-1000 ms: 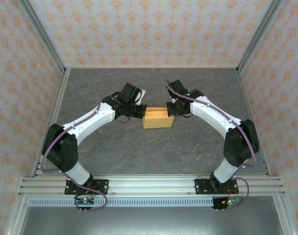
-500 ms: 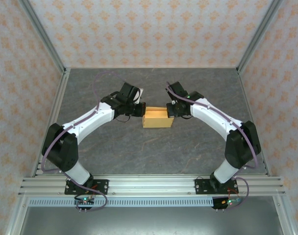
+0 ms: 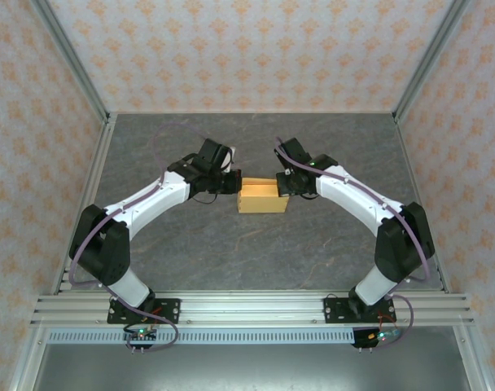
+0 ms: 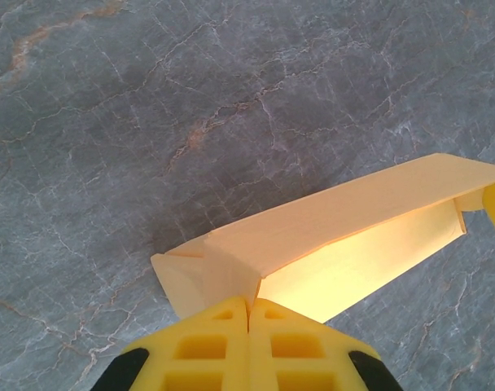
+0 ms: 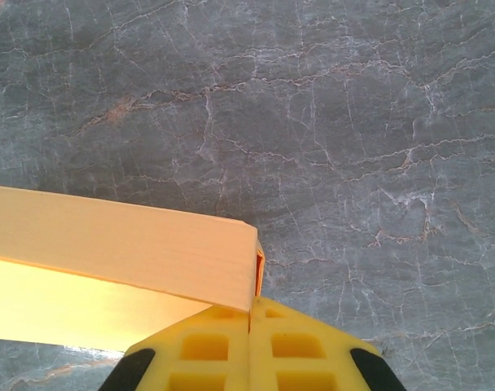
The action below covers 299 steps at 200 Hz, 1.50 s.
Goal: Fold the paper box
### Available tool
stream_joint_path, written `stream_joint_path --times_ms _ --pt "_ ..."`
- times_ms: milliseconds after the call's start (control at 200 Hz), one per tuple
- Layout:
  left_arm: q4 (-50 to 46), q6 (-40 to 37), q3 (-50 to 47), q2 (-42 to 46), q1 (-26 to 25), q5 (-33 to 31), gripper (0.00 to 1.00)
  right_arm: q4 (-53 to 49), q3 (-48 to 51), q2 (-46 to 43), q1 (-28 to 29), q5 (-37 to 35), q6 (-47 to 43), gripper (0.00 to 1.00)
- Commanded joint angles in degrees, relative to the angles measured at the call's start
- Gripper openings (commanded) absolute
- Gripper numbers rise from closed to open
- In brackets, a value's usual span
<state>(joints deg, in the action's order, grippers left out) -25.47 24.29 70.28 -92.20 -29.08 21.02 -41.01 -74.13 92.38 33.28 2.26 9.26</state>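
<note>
Room lies open on every side of the paper box [image 3: 261,196]: bare grey marbled table [image 3: 231,252] spreads wide on the box's near side, and a broad strip runs on its far side up to the patterned back wall [image 3: 247,57]. The side walls stand well apart from either end. We see the box near the middle of the table, its long axis running left to right, one short end toward each arm. The left gripper [image 3: 234,186] sits at the box's left end, fingers clenched flat together, tips touching a folded end flap. In the left wrist view the long panel beyond that flap stands lifted and tilted, the bright inside showing under it. The right gripper [image 3: 286,186] meets the box's right end, likewise clenched on itself, tips against the corner, where a narrow slit shows. We cannot tell whether either pinches any cardboard.
</note>
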Motion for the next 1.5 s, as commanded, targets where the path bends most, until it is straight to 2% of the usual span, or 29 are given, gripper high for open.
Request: stream_joint_path --times_ms 0,555,1491 --pt "1.8 2.4 -0.1 1.0 0.4 1.6 0.0 -0.6 1.1 -1.2 0.9 -0.9 0.9 0.0" --pt "5.0 8.5 -1.6 1.4 1.6 3.8 0.0 -0.1 1.4 -1.1 2.0 -2.1 1.4 0.0" --pt "5.0 16.4 0.3 -0.6 2.8 7.8 0.0 0.7 2.5 -1.0 3.0 -3.3 1.8 0.0"
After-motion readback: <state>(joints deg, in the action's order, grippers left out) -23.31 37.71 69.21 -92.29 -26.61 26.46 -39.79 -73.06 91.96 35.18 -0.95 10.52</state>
